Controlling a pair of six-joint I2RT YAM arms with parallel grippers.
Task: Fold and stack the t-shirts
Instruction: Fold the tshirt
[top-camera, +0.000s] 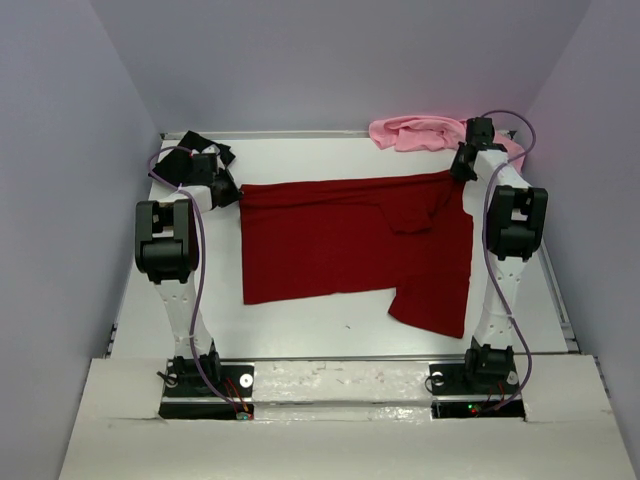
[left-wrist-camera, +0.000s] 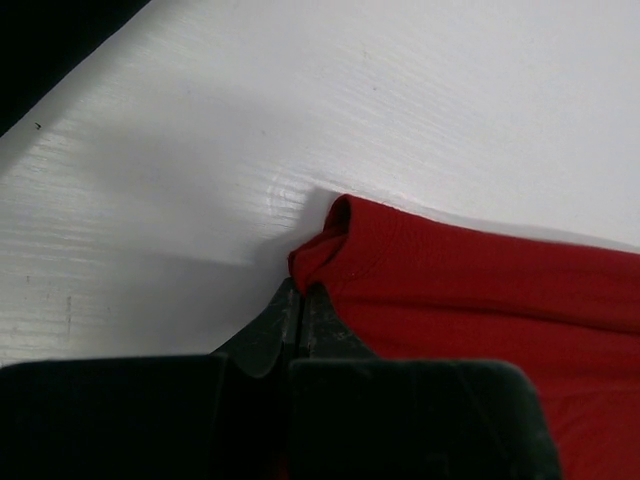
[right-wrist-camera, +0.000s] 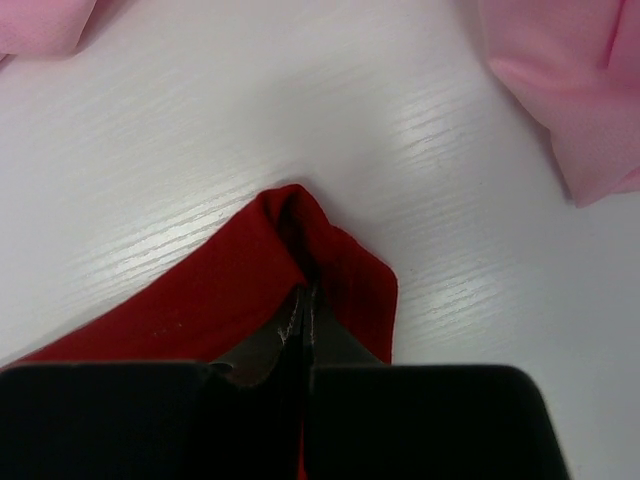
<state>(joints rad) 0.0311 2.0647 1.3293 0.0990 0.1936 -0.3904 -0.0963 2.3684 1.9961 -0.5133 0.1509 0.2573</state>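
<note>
Top external view gives you the relation that matters: the dark red t-shirt lies spread flat between your two grippers, its long axis running from the left gripper across to the right gripper, so each arm is nearest its own far corner. Both pairs of jaws are pressed together on cloth. In the left wrist view a bunched red corner is pinched at the tips and the shirt trails off to that gripper's right. In the right wrist view the other corner is pinched and the cloth falls away to its left. The shirt's body lies behind both grippers, toward the arm bases, so I judge a fold would carry the held edge back over it. The light pink t-shirt lies crumpled just beyond the right gripper; a black heap, likely the black t-shirt, sits just beyond the left one. No bin or tray shows; everything rests on the white table.
</note>
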